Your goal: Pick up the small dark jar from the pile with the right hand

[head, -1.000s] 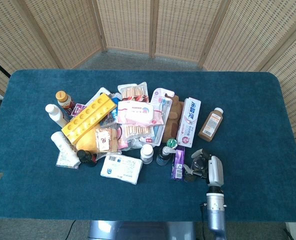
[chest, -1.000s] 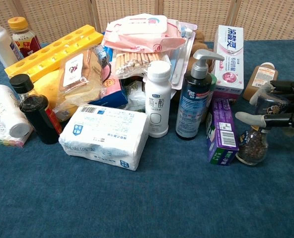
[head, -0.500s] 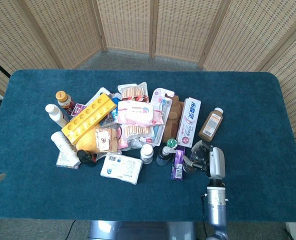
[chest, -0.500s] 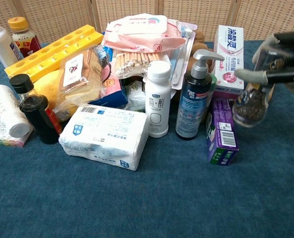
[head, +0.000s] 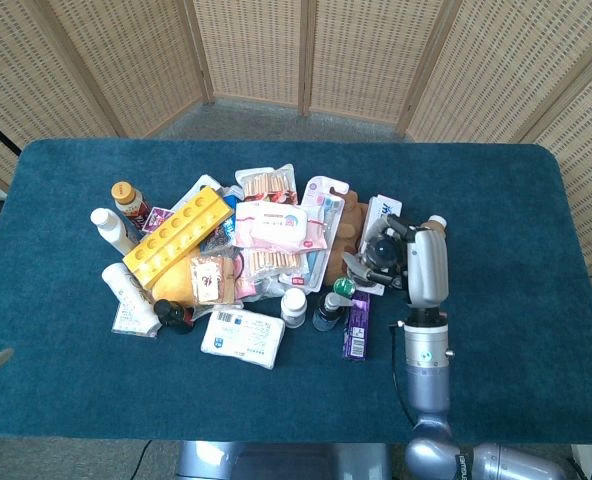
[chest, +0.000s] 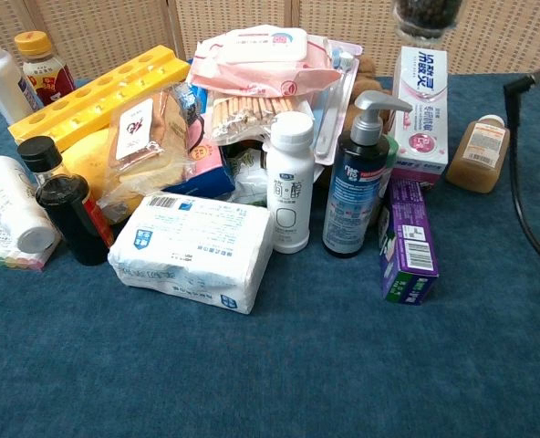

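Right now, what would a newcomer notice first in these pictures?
The right hand holds the jar in the air, above the right side of the pile. Under it, bottles, boxes and packets crowd the blue table, with a yellow tray bright on the left.

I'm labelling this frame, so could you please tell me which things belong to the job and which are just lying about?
Job: small dark jar, right hand holding it.

Lying about: purple box, pump bottle, white bottle, tissue pack, yellow tray.
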You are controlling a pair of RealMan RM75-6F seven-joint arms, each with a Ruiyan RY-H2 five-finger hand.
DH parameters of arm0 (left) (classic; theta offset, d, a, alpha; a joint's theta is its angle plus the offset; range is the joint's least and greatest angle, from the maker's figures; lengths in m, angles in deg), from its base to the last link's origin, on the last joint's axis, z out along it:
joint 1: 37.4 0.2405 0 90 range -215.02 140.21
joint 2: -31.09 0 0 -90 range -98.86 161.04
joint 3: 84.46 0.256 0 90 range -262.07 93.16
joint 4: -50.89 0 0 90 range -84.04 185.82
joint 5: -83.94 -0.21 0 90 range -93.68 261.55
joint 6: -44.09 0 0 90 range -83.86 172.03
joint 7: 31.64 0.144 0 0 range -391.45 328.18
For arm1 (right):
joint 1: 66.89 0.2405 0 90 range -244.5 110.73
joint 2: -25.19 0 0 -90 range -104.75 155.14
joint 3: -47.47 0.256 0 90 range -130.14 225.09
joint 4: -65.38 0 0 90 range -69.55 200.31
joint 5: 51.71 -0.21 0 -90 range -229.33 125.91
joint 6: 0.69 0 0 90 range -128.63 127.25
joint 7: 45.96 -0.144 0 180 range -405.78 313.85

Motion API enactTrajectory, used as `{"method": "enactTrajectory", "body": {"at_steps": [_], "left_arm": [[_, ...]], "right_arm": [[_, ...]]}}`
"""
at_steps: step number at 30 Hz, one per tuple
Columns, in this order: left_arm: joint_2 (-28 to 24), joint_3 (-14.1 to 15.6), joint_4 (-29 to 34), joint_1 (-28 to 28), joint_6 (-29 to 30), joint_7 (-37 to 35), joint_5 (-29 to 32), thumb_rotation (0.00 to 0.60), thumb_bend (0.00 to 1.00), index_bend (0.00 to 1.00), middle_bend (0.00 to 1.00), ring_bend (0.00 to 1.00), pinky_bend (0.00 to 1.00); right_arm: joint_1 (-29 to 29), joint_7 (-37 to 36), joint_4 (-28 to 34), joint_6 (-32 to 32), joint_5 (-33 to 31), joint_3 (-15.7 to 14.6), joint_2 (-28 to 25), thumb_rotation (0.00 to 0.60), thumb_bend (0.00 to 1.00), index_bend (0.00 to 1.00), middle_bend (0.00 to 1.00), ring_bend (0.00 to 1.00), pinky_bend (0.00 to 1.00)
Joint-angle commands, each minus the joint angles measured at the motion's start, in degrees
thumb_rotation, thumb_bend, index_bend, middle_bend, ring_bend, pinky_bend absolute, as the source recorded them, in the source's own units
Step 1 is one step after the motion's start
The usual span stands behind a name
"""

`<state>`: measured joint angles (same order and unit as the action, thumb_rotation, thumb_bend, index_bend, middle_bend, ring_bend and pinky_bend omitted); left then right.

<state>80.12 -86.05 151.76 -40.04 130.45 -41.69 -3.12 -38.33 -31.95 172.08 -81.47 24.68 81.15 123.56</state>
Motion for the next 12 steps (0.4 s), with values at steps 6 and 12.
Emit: {"method": "enactTrajectory", "body": {"at_steps": [6,12], "left_arm": [[-0.11,0.03,-0.18,0.05,0.09,-0.46,-0.09,0.6,0.08,0.0,0.0,0.0,0.0],[-0.33,-0.05,-0.45,0.16,0.29,-1.08,0.12,0.6,0.08,0.0,0.0,0.0,0.0]], "right_arm": [[2.93,3.85,2.54,-0.75,-1.96,0.31,-0.59,0.6,0.0,0.63,0.95,0.92,0.94],[3.38,3.67,2.11,-1.89,-3.1,-0.66,-0.81,0.6,0.0,0.64,0.95,0.92,0.94]]}}
